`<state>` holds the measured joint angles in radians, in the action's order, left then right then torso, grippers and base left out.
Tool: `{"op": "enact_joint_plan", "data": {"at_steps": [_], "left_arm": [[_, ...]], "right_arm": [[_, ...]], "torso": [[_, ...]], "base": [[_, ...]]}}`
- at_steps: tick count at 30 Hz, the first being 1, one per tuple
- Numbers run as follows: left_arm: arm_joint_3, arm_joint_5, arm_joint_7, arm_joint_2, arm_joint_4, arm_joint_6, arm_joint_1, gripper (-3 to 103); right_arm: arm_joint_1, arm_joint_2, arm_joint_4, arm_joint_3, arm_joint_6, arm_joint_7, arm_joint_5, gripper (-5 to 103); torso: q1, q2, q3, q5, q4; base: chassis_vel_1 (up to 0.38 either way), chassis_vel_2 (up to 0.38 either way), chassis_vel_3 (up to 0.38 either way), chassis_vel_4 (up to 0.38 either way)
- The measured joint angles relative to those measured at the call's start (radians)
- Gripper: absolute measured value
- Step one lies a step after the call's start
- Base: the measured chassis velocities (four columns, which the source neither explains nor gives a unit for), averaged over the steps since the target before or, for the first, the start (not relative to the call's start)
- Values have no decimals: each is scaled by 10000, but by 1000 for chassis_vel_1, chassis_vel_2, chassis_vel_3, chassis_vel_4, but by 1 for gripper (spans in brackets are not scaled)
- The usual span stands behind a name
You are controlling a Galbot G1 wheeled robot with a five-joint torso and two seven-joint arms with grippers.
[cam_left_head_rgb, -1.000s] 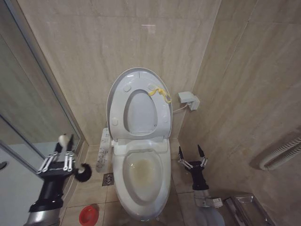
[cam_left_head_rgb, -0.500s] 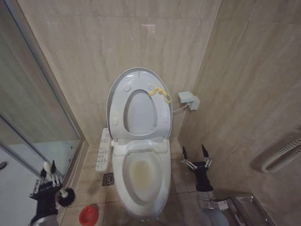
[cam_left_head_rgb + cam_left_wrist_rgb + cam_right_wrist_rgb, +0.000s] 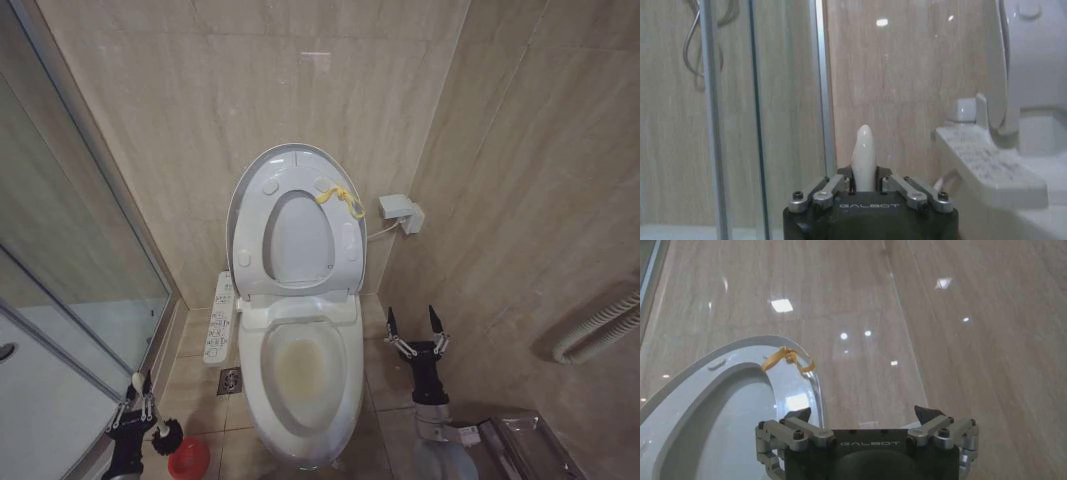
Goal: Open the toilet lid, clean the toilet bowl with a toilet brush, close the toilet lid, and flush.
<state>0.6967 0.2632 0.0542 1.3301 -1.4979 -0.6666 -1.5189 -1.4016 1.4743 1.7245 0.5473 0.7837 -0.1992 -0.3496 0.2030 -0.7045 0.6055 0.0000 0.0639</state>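
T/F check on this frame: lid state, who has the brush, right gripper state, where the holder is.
1. The lid is closed. False: it stands raised against the wall.
2. The left gripper grips the brush. True.
3. The right gripper is shut on the yellow strap. False: it is open and empty, beside the bowl.
4. The red holder sits on the floor left of the bowl. True.
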Motion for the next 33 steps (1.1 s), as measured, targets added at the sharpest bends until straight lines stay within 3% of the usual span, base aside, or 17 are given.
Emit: {"op": "enact_joint_plan", "data": {"at_steps": [7, 14, 25, 33], "left_arm": [[-279, 428, -384, 191, 1565, -483, 778, 22], [-557, 87, -533, 417, 2867, -580, 1695, 22], [-325, -605, -244, 305, 2625, -331, 1421, 22], [-355, -524, -325, 589, 3682, -469, 1854, 22]], "right_arm": [[-20, -9, -15, 22, 69, -162, -135, 100], [-7, -10, -52, 0, 61, -238, -132, 100], [65, -50, -300, 78, 113, -286, -222, 100], [27, -90, -282, 55, 143, -342, -226, 100]], "torso": [[0, 0, 0, -1, 1], [0, 0, 0, 0, 3], [0, 0, 0, 0, 0], [0, 0, 0, -2, 2]], "base": [[0, 0, 0, 0], [0, 0, 0, 0], [0, 0, 0, 0], [0, 0, 0, 0]]}}
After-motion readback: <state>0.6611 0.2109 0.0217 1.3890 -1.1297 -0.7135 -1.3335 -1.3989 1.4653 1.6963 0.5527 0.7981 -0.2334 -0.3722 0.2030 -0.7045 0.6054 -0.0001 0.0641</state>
